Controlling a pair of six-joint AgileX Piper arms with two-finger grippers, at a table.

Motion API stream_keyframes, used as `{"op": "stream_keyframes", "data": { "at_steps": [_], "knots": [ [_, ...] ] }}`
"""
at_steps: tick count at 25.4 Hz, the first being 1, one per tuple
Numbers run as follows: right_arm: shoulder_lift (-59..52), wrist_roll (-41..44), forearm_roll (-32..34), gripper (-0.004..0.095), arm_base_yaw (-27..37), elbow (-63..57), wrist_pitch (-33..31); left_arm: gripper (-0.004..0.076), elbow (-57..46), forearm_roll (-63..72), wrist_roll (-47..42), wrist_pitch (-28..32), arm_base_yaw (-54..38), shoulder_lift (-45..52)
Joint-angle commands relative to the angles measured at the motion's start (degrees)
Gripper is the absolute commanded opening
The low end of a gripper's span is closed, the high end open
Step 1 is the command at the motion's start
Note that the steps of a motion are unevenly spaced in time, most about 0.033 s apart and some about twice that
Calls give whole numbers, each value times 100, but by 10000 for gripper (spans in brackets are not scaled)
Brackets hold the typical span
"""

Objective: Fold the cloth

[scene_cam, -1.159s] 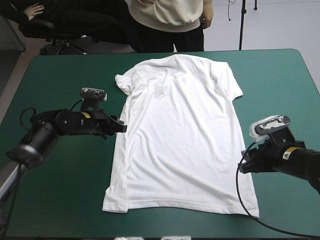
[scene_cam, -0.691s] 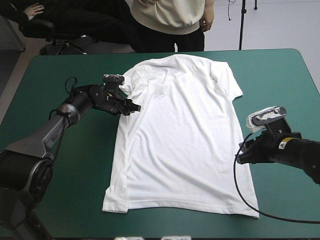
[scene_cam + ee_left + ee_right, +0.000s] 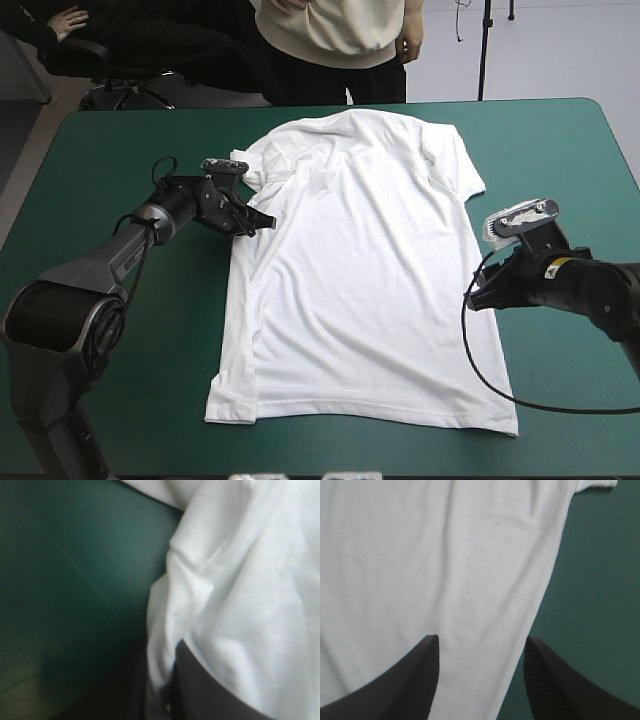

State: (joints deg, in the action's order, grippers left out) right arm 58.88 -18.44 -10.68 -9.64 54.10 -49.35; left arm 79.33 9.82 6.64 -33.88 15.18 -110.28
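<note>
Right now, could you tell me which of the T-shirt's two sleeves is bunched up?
The sleeve beside the left hand: it is crumpled on itself, while the other sleeve, on the right hand's side, lies flat.

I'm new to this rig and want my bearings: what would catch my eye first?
The white T-shirt lies spread flat mid-table on the teal-green cover, collar toward the far edge. The left gripper is at its left edge below the sleeve; the right gripper stands open over its right edge.
</note>
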Motion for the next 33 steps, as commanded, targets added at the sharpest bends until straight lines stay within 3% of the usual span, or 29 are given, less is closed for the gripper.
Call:
{"op": "stream_keyframes", "data": {
  "at_steps": [1, 8, 21, 27, 32, 33],
  "knots": [
    [234, -69, 200, 487, 38, 459, 537, -17, 125, 134, -54, -56, 27, 223],
    [1789, 21, 371, 602, 38, 1776, 298, -17, 125, 134, -34, -263, 27, 223],
    [4169, 446, 718, 593, 48, 3574, -95, -17, 125, 160, -34, -606, 27, 223],
    [5000, 768, 1164, 540, 60, 3680, -130, -17, 125, 160, -34, -595, 27, 223],
    [5405, 768, 915, 539, 231, 3680, -184, -17, 125, 160, -34, -565, 27, 223],
    [5442, 738, 855, 488, 288, 3680, -310, -17, 125, 149, -34, -529, 27, 223]
  ]
}}
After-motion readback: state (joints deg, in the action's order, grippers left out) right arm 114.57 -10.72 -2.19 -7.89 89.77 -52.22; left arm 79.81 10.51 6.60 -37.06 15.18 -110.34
